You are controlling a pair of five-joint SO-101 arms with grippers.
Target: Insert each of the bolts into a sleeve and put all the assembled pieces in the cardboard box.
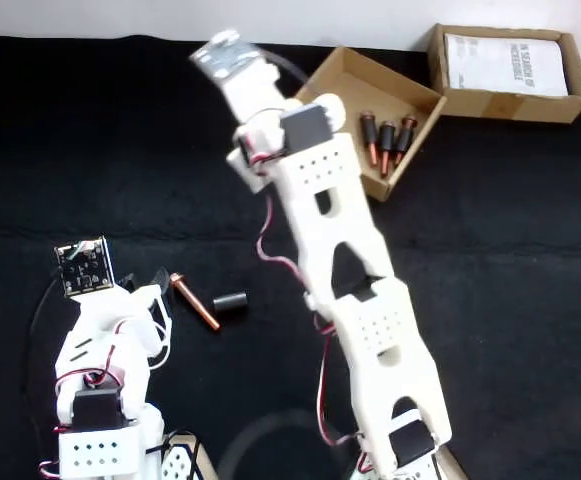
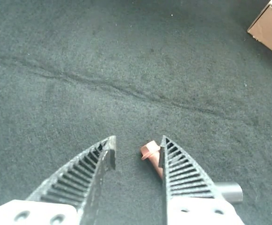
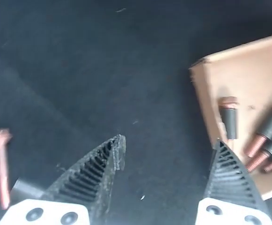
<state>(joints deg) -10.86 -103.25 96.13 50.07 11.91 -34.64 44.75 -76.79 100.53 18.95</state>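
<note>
A copper bolt (image 1: 195,302) lies loose on the black cloth, with a short dark sleeve (image 1: 230,302) beside it. My left gripper (image 1: 157,288) is just beside the bolt's head. In the left wrist view it (image 2: 138,144) stands open, the bolt's head (image 2: 150,152) close against one finger and the sleeve (image 2: 229,191) behind that finger. The cardboard box (image 1: 355,80) at the back holds four assembled pieces (image 1: 387,138). My right gripper (image 3: 169,143) hangs open by the box's edge (image 3: 220,75), with nothing between its fingers; assembled pieces (image 3: 228,117) lie inside.
A second cardboard box (image 1: 490,102) with a printed sheet in it stands at the back right. The right arm (image 1: 330,220) stretches across the middle of the table toward the box. Red wires (image 1: 270,250) hang along it.
</note>
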